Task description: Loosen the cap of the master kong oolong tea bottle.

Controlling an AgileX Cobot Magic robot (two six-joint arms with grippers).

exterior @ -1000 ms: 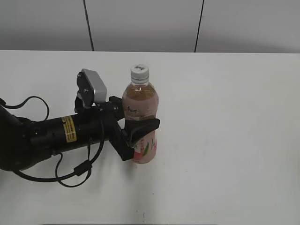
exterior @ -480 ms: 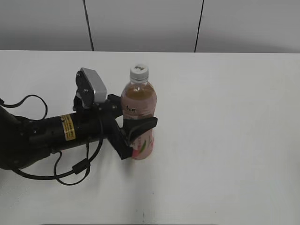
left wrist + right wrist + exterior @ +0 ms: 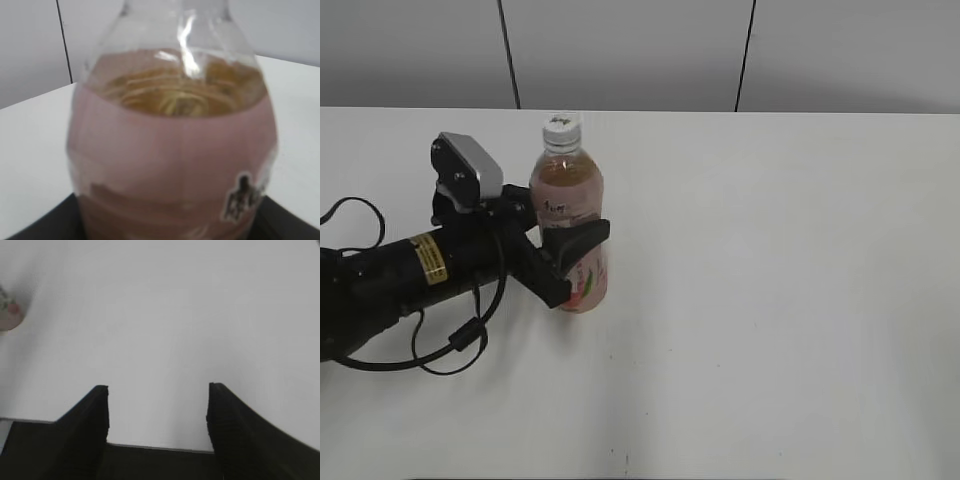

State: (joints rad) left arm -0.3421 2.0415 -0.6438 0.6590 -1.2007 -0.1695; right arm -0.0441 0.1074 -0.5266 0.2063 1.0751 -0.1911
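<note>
Carried leftward since the earlier frame, the slim clear plastic master kong oolong tea bottle [image 3: 570,230] stands upright, clamped at mid-label by the left gripper [image 3: 572,262]. Its small ribbed white cap [image 3: 561,127] points to 12 o'clock, free above the fingers. The right gripper [image 3: 157,405] hangs wide apart over bare white table [image 3: 800,300], the farther one.

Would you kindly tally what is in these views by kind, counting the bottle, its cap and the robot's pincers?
Oolong tea bottles: 1, the master kong oolong tea bottle, upright on the white table.
Caps: 1, the white cap on the bottle.
Pincers: 2, the left pincer closed around the bottle, the right pincer open and empty.
Total: 4.
</note>
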